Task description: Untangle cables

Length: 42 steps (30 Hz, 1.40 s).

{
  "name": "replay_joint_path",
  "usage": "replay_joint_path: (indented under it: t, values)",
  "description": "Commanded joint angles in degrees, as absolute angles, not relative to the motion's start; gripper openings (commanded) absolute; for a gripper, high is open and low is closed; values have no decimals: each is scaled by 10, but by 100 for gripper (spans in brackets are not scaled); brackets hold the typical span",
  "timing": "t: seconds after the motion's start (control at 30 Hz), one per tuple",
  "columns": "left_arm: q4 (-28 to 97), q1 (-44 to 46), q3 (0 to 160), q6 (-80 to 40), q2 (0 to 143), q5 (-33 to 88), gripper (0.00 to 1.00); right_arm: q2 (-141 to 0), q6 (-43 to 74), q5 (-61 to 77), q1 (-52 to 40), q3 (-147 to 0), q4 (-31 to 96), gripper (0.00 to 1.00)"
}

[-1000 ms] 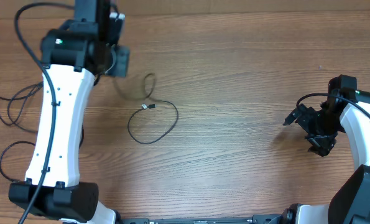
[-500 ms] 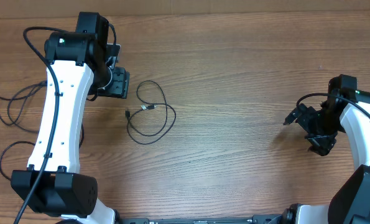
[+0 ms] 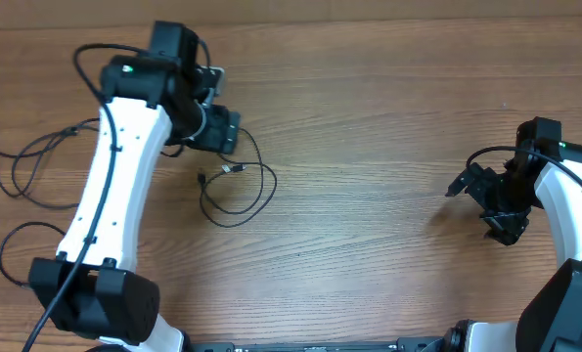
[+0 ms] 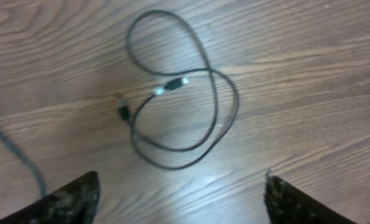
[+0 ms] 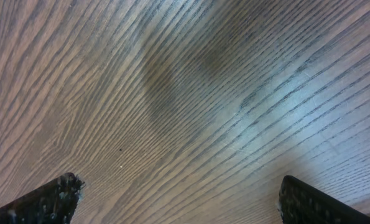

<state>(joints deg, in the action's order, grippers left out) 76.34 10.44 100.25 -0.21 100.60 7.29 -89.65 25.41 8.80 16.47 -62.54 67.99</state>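
One thin black cable (image 3: 272,184) lies in loose loops on the wooden table, crossing over itself. Its silver-tipped plug (image 3: 234,169) rests inside the loop. The left wrist view shows the same cable (image 4: 172,167) with both plugs, one silver-tipped (image 4: 172,84) and one dark (image 4: 124,112). My left gripper (image 3: 222,129) hovers high above and behind it, open, with nothing between its fingers (image 4: 181,202). More thin black cables (image 3: 26,171) sprawl at the far left. My right gripper (image 3: 486,200) stands open over bare wood at the right (image 5: 178,199), far from every cable.
The left arm's white link (image 3: 114,186) stretches across the left side, partly covering the far-left cords. A further black loop (image 3: 12,252) lies near the left front edge. Bare wood spans the middle between the two arms.
My left gripper has opened after the cable dropped from a lifted, blurred state to lie flat. The left arm has shifted right. The right arm has not moved.
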Motion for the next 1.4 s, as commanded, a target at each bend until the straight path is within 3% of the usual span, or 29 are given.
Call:
replay_joint_path:
  t: [0.0,0.4,0.87,0.97,1.17,1.37]
  values:
    - [737,130,954,1,1021,86,89,-898,250,91,166,-622,678,100]
    - [616,195,815,13,1082,85,96,-898,250,91,166,-622,678,100]
    - [541,229,778,13,1183,79,89,-898,250,91,166,-622,678,100]
    - [540,237,778,13,1195,79,78,-898,250,91,166,-622,678,100]
    - [553,256,778,11,1203,80,45,-898,250,91,166,-622,678,100]
    - [569,263,778,11,1203,79,24,-898,250,91,166,-622,678,100]
